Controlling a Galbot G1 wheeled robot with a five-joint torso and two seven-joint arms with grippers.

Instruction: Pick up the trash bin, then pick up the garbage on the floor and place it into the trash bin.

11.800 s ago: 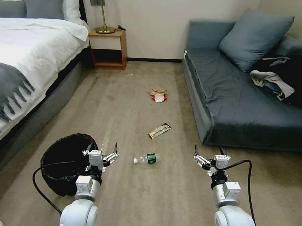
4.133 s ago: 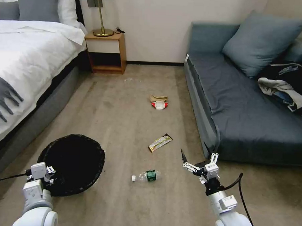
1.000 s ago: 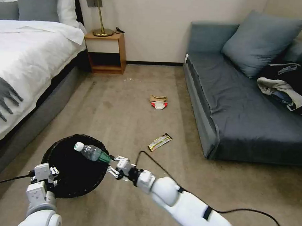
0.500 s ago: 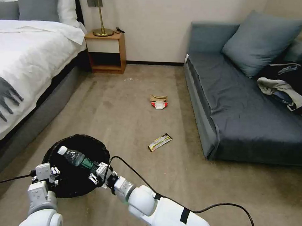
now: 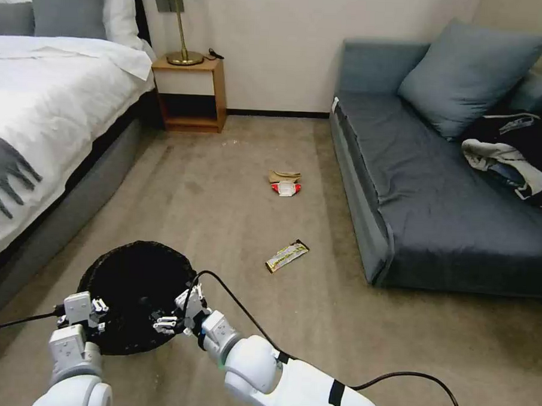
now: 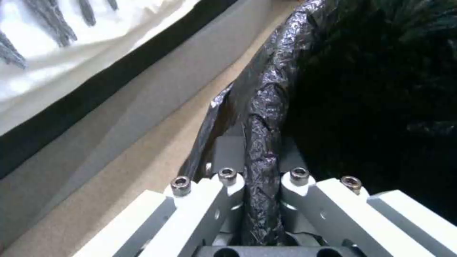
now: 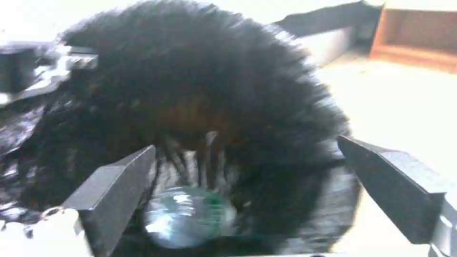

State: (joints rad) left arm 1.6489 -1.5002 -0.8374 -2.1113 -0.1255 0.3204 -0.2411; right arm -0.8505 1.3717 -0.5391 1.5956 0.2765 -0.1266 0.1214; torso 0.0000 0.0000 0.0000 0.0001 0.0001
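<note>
Nearest the robot, the left gripper (image 5: 95, 315) has its fingers (image 6: 228, 157) pinched shut on the bag-lined rim of the trash bin (image 5: 109, 268), one inside the wall and one outside, as the left wrist view shows. Just beside it, the right gripper (image 5: 176, 309) hangs over the bin's other rim with its fingers (image 7: 114, 185) spread wide and gripping nothing; the right wrist view shows the clear bottle (image 7: 188, 216) lying blurred down inside the black bag, between and beyond the two fingers, apart from both. A black cable (image 5: 236, 309) loops off the right arm across the carpet (image 5: 234, 213). Farther out on the carpet lies the gold-and-black wrapper (image 5: 287, 255), and beyond it the red-and-white packet (image 5: 286, 189) touching the crumpled tan paper (image 5: 283, 176). Alongside the bin on the left stands the bed (image 5: 41, 115), on the right the blue sofa (image 5: 439, 186), and against the far wall the nightstand (image 5: 189, 94).
</note>
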